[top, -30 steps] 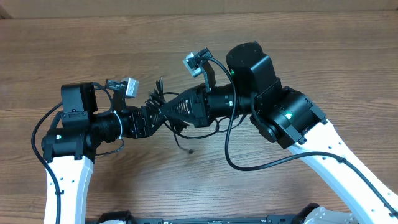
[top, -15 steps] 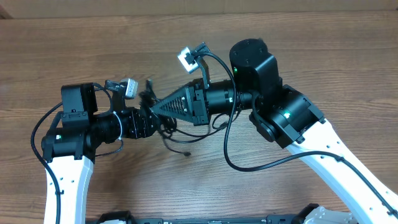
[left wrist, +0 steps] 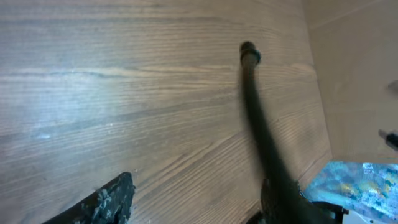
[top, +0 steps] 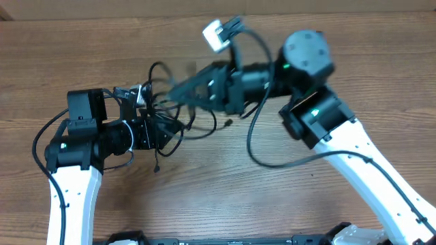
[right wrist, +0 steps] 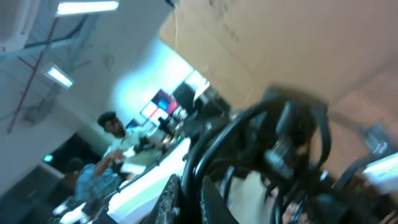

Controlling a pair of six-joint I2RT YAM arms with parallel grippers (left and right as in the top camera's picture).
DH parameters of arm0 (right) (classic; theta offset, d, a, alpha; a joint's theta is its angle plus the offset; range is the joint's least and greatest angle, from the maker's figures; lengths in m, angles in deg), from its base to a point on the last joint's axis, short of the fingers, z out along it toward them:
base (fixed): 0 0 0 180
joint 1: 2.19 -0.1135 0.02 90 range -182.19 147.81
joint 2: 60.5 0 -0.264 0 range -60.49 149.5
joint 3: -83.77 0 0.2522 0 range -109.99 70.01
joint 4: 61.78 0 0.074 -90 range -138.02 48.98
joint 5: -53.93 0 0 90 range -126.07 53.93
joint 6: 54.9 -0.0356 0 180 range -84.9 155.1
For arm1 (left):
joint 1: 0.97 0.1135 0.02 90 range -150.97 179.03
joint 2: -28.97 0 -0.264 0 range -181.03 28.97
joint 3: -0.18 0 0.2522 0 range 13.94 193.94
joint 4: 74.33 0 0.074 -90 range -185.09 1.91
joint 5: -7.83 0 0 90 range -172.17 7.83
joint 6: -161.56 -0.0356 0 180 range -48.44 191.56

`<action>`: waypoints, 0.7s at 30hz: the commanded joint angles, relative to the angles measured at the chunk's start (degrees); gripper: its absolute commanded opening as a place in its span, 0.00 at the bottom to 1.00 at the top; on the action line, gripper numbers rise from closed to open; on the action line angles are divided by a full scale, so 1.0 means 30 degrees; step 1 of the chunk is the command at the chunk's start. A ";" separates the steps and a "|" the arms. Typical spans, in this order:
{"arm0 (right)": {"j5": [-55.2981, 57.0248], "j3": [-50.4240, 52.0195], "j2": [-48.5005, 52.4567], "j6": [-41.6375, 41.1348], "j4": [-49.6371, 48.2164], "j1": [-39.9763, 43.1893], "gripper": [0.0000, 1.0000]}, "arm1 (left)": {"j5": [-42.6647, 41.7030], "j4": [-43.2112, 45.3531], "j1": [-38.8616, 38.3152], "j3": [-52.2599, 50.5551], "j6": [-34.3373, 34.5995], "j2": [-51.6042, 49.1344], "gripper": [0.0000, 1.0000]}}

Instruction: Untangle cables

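Wood table (top: pixel 368 47): R gripper (top: pixel 178 87), blurred, grip unclear, in cable tangle (top: pixel 163 117); L gripper (top: pixel 172 133) jaws spread. Shd anchor, pull slowly.

cables (top: pixel 178 116) | black, thin, several snarled into one loose bundle | loops arc up and sideways, partly blurred | held above the bench (top: pixel 225 204), left of its centre | one plug-tipped strand (left wrist: pixel 249 55) slants clear over the bench's wood
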 commanded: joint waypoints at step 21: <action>-0.1282 -0.0809 -0.0911 -0.2237 -0.8466 1.5110 0.04 | 0.2025 -0.0102 0.0087 -0.0277 -0.1078 -0.3191 0.42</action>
